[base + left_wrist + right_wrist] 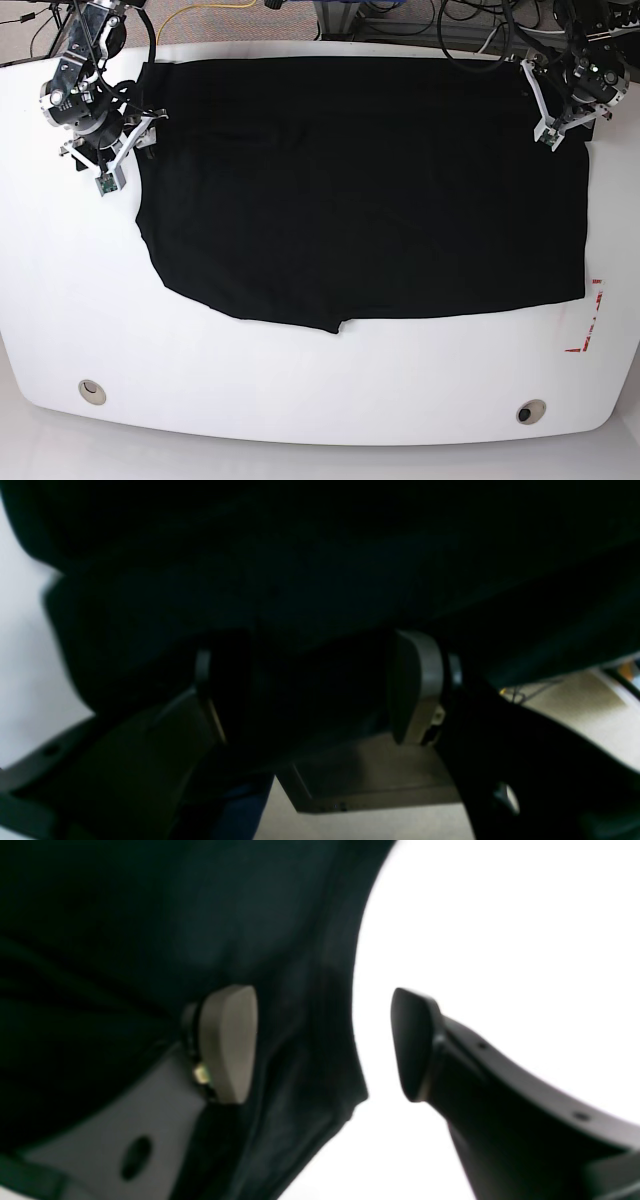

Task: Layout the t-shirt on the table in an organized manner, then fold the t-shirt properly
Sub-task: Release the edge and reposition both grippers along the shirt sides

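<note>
The black t-shirt (360,190) lies spread out on the white table (300,400), with a curved edge at its front left. My left gripper (560,120) is at the shirt's far right corner. In the left wrist view it (312,690) is open, with dark cloth (300,555) filling the gap between the jaws. My right gripper (140,140) is at the shirt's far left edge. In the right wrist view it (322,1045) is open and straddles the cloth's edge (125,915), one finger (227,1040) over cloth and the other over bare table.
A red tape mark (590,320) is on the table at the right, just past the shirt's front right corner. Two round grommet holes (92,391) (530,411) sit near the front edge. Cables and equipment (400,20) lie behind the table's far edge.
</note>
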`<state>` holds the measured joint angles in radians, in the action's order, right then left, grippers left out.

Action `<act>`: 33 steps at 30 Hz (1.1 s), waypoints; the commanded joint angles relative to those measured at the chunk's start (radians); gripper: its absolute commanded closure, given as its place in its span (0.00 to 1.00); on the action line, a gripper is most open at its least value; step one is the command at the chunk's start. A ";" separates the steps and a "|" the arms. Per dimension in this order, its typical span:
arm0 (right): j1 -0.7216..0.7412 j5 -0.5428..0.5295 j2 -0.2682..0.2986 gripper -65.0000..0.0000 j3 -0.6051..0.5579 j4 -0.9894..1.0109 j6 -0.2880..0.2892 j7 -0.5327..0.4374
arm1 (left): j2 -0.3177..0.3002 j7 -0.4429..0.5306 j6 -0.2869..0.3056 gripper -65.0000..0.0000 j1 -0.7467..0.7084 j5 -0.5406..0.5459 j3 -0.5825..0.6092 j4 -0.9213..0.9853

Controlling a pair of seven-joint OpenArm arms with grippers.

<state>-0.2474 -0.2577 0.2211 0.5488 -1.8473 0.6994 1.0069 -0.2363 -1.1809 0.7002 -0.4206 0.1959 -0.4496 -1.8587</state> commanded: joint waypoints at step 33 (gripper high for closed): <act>0.062 -0.012 -0.036 0.40 -0.065 -0.117 -0.001 0.040 | -0.070 -0.185 -0.002 0.42 0.200 -0.005 -0.005 -0.127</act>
<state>-0.1955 -0.2592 0.1722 0.4801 -1.9484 0.6994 1.0664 -0.2771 -1.3697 0.6971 -0.2176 0.1879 -0.4507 -1.9675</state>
